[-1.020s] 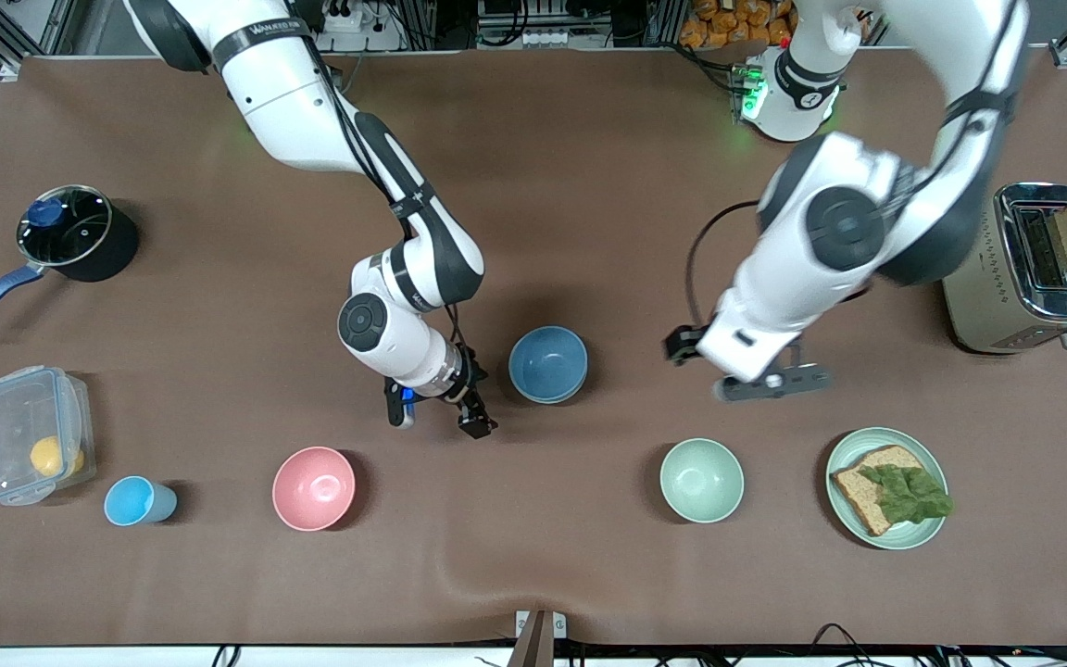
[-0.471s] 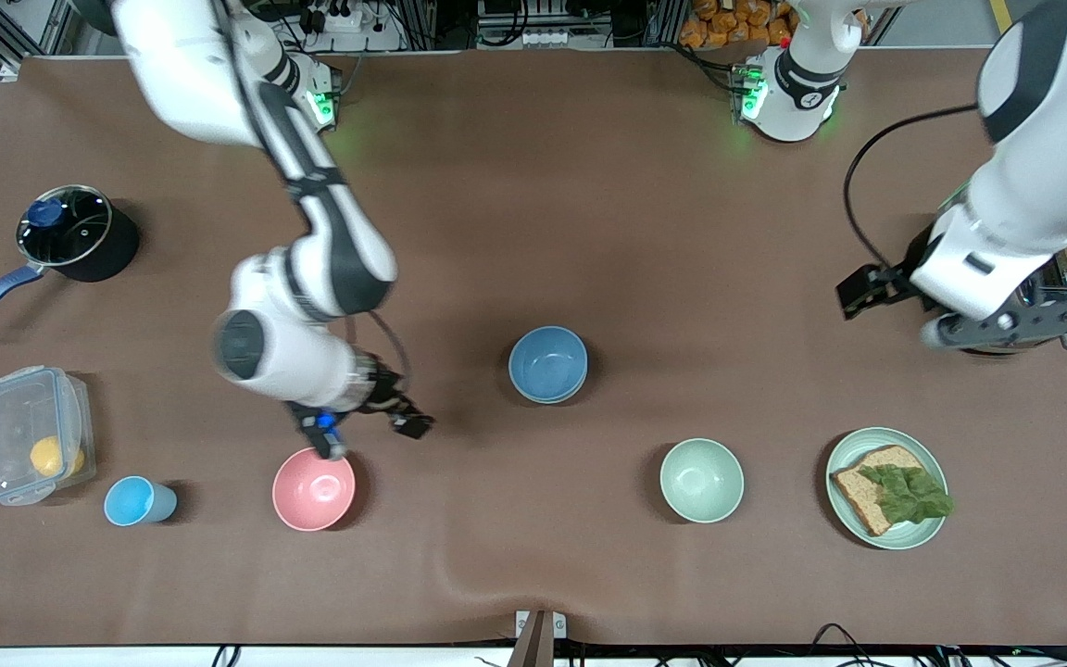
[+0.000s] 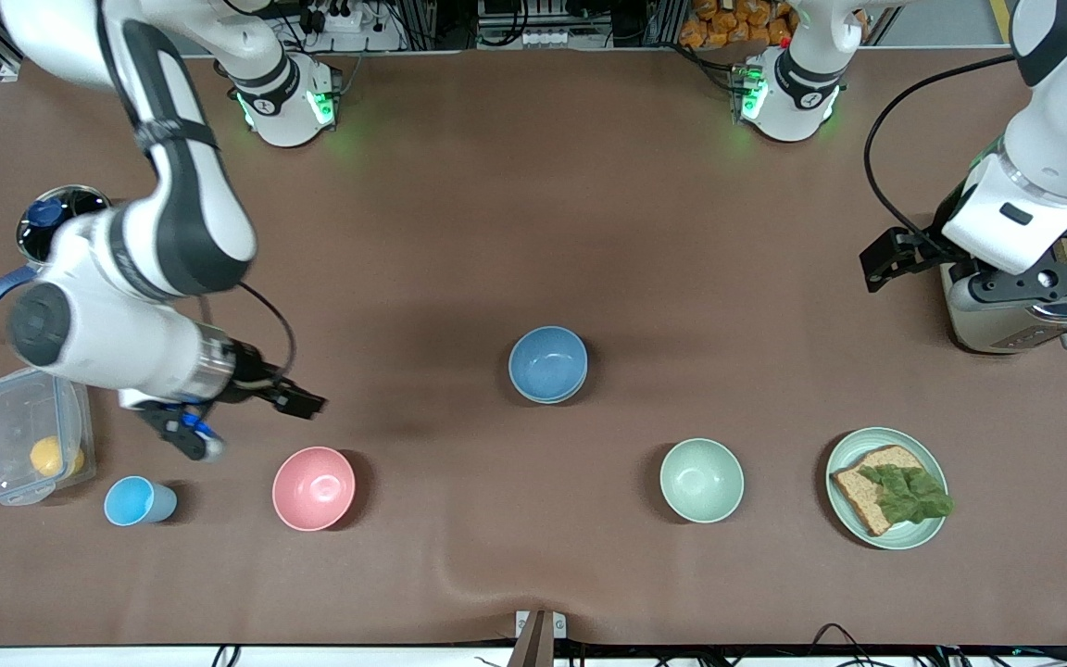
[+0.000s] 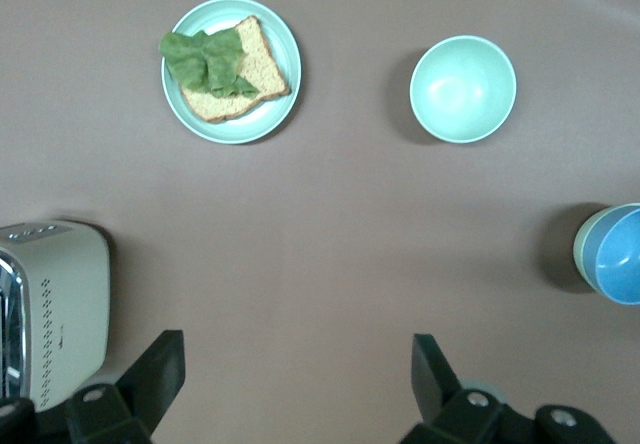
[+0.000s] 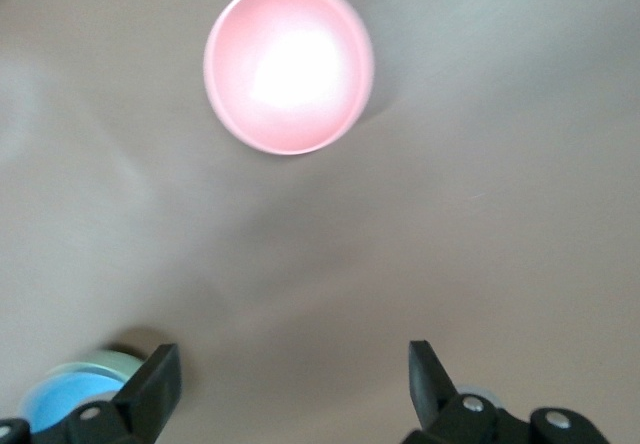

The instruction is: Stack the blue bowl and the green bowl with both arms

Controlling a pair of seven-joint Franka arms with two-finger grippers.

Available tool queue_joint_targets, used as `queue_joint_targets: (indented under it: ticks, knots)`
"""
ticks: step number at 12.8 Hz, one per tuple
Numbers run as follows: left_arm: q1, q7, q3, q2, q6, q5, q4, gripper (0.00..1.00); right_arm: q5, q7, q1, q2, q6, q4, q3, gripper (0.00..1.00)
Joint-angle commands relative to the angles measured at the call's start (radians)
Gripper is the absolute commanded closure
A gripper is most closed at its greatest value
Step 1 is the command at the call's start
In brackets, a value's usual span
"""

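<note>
blue bowl point(image 3: 547, 361) stays nested in green bowl point(image 4: 581, 247); both released claws have retreated.

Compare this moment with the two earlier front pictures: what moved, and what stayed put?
Both arms drew away from the stacked bowls. The right gripper, open, swung toward the right arm's end of the table, above the bare cloth between the clear plastic lidded container and the round pink bowl. The left gripper, open, went over the steel toaster. The round blue bowl stayed nested in the sage-green bowl; nothing else shifted.
</note>
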Motion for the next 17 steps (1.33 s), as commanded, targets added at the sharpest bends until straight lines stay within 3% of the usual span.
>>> queue_joint_targets:
  ticks: [1,4,6,8,10,17]
  knots:
    - [0.005,0.027,0.002,-0.039,-0.033,-0.014,-0.022,0.0,-0.061,-0.231,-0.078,-0.104,-0.122,-0.038,0.019,0.0]
    - [0.005,0.051,0.022,-0.052,-0.06,-0.054,-0.024,0.0,-0.089,-0.435,-0.164,-0.239,-0.208,-0.099,0.026,0.0]
    - [0.008,0.115,0.028,-0.058,-0.074,-0.056,-0.027,0.0,-0.168,-0.468,-0.172,-0.342,-0.219,-0.142,0.029,0.0]
    - [0.009,0.126,0.045,-0.067,-0.079,-0.056,-0.027,0.0,-0.173,-0.468,-0.193,-0.399,-0.251,-0.144,0.055,0.0]
    - [0.01,0.138,0.05,-0.07,-0.08,-0.057,-0.024,0.0,-0.215,-0.466,-0.228,-0.419,-0.274,-0.142,0.106,0.0]
    - [0.01,0.166,0.084,-0.082,-0.089,-0.09,-0.022,0.0,-0.231,-0.469,-0.247,-0.418,-0.268,-0.129,0.106,0.0]
